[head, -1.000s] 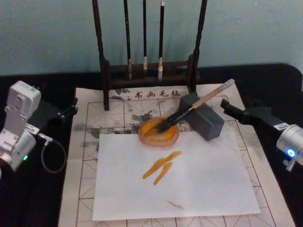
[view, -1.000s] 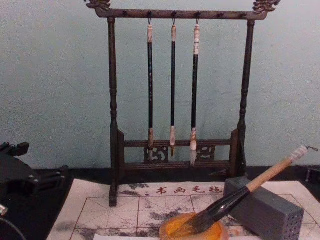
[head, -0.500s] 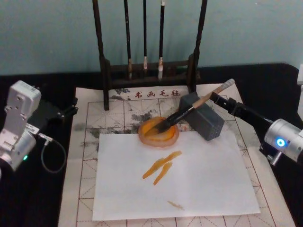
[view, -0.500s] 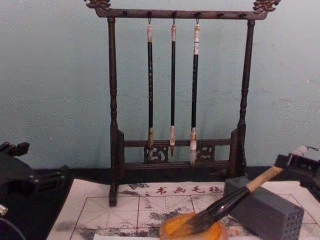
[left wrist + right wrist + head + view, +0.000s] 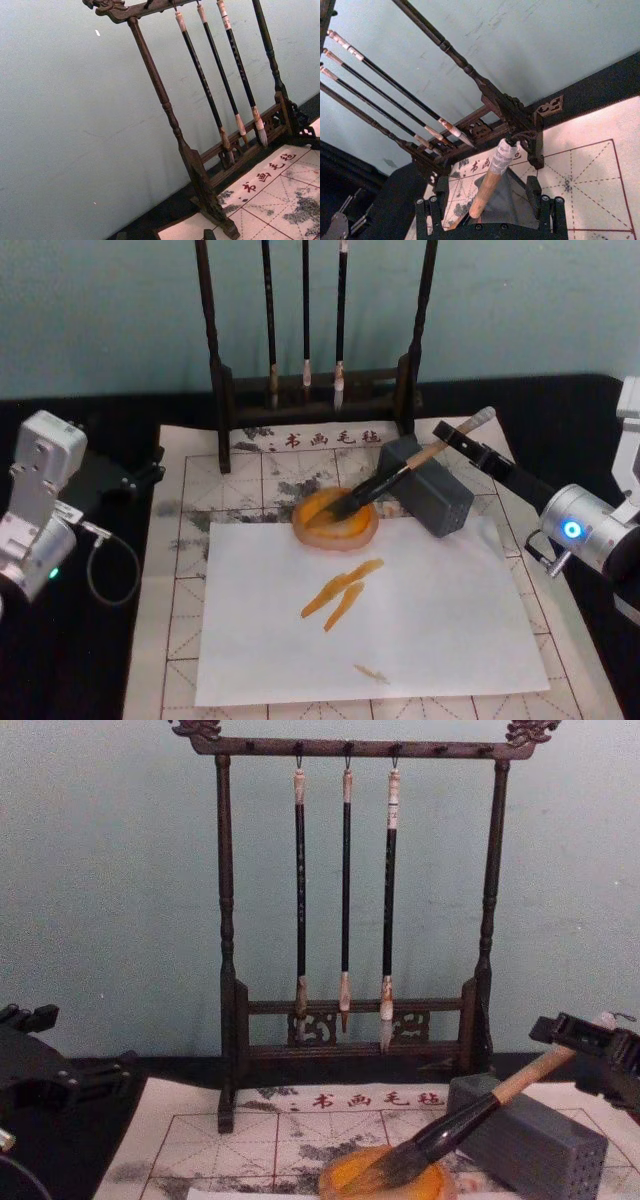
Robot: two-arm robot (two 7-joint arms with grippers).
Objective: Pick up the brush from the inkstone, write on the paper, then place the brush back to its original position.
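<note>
Brush [image 5: 400, 475]: lying bristles-down in the inkstone [image 5: 345, 537], handle propped across the grey block [image 5: 440, 502], white cap up and to the right; not yet lifted.
Right gripper [image 5: 448, 438]: right up at the top of the handle, just below the cap; spread wide, one finger either side of the pale wood, nothing clamped.
Left gripper [image 5: 150, 475]: parked on the dark table off the left edge of the paper [image 5: 180, 540], well apart from the action.
Paper: red-gridded practice sheet under everything, plain white sheet [image 5: 420, 620] on top, orange strokes just in front of the inkstone.
Step in hand: by the look of it, closing on the handle ahead of the lift.
Risk, lever: grip very near the cap, heavy bristle end far below; likely droop or swing once off the block.
Risk, shove: off-centre closing could push the handle along the block, drag the bristles, tip or slide the inkstone, smear orange.
Risk, rack: brush rack [image 5: 415, 340] and its three thin brushes [image 5: 305, 310] close behind; danger of a knock on a careless lift.
Risk, drips: loaded bristles, blots if swung fast.
</note>
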